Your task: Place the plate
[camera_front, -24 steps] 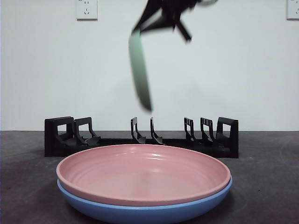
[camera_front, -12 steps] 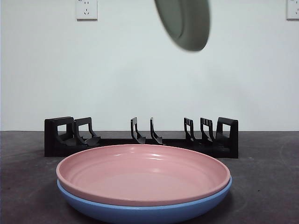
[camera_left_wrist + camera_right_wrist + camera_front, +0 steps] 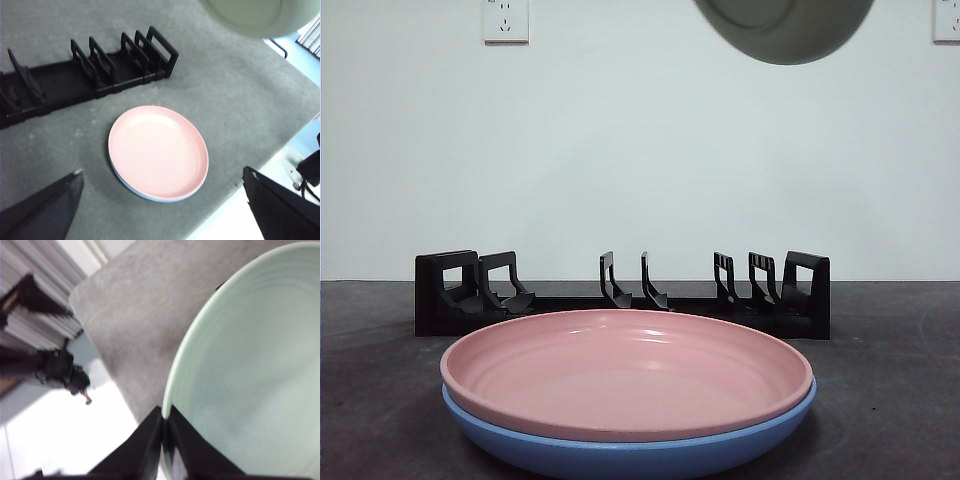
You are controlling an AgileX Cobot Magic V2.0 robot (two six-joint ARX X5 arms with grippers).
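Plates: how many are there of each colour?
Pink plate: 1
Blue plate: 1, under the pink one
Green plate: 1, held up by the right gripper
Total: 3 plates

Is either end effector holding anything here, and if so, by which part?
The right end effector holds the green plate by its rim, pinched between its jaws, high above the table. The left end effector is open and holds nothing.
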